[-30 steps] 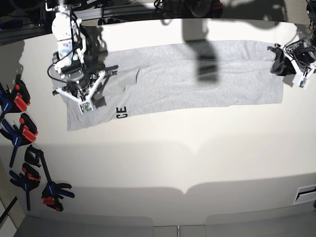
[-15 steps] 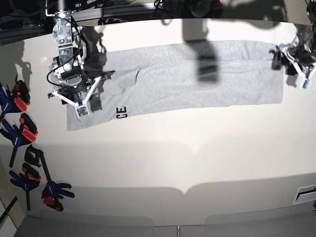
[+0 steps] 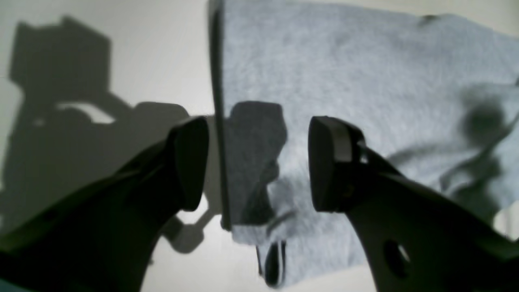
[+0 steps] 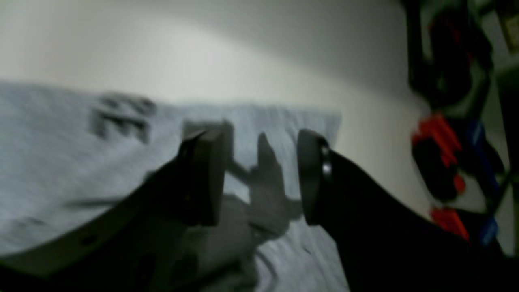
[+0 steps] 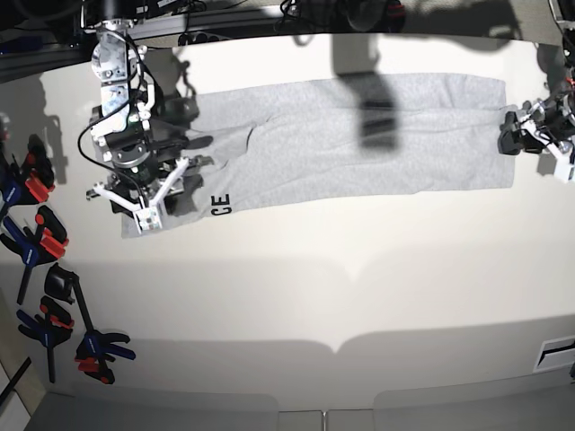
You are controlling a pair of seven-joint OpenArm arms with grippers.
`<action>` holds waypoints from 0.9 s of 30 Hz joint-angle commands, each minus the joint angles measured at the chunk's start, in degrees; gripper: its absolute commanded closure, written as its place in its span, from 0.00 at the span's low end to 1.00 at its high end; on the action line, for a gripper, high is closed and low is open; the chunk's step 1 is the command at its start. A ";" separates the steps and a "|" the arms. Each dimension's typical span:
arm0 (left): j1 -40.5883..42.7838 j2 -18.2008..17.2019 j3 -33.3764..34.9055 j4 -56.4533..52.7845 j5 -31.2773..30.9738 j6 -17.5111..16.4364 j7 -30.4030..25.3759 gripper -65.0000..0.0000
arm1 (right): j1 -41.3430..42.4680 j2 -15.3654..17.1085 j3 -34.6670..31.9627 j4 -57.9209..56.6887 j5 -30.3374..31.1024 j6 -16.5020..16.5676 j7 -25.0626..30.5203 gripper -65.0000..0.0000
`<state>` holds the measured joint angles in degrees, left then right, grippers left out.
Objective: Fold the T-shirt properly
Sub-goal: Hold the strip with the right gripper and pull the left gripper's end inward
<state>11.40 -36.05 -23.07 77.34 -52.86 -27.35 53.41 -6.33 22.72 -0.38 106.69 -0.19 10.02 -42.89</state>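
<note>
Though folded lengthwise, T-shirt (image 5: pixel 359 139) flat.

You're in a lab or workshop setup: bare white counter (image 5: pixel 296 287), red-and-blue spring clamps (image 5: pixel 40 242) along its left edge, cables (image 5: pixel 296 13) behind its far edge.

T-shirt (image 5: pixel 359 135): soft heather-grey cloth, matt, fine knit texture, lightly creased. Black print letters (image 5: pixel 222 205) near its lower edge look flat, no sheen. Table (image 5: pixel 341 287) under the shirt: smooth cream surface, faint satin, throws crisp shadows. My left pincer (image 3: pixel 257 162): fingers (image 3: pixel 328 162) matt black plastic, smooth pads, slightly worn edges. My right pincer (image 4: pixel 259 176): same dark matt plastic, blurred here. Clamps (image 5: pixel 40 242) left of the shirt: black plastic with glossy red and blue grips.
</note>
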 commanded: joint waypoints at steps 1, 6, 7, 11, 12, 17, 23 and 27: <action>-1.20 -0.92 -0.57 -0.72 -1.03 -0.66 -1.33 0.44 | 0.90 0.72 0.35 1.66 0.46 -0.61 1.22 0.58; -3.93 -0.15 -0.57 -9.77 3.17 -0.48 -1.22 0.44 | 0.87 -0.22 0.35 3.80 0.76 -0.57 1.05 0.58; -4.15 -0.15 -0.57 -11.58 1.73 -0.57 0.48 0.44 | 0.87 -0.44 0.35 4.04 0.81 -0.57 1.07 0.58; -3.89 0.04 -0.55 -16.76 -10.51 -6.75 9.25 0.44 | 0.87 -1.22 0.35 4.37 0.61 -0.50 0.92 0.58; -3.91 0.17 -0.55 -17.81 -13.22 -7.76 11.37 0.44 | 0.87 -1.27 0.35 4.37 0.61 -0.50 0.90 0.58; -3.80 2.38 -0.46 -19.56 -5.88 -9.57 10.16 0.44 | 0.87 -1.29 0.35 4.42 0.59 -0.50 0.90 0.58; -3.80 8.07 -0.46 -19.56 -2.93 -9.60 10.86 0.45 | 0.87 -1.29 0.35 4.44 0.59 -0.48 0.83 0.58; -3.80 9.40 -0.46 -19.56 -2.67 -10.93 8.35 0.66 | 0.87 -1.27 0.35 4.44 0.37 -0.50 0.15 0.58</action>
<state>6.48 -26.39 -24.10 58.52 -60.53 -40.95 56.95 -6.37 20.93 -0.32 109.89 0.45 10.02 -43.99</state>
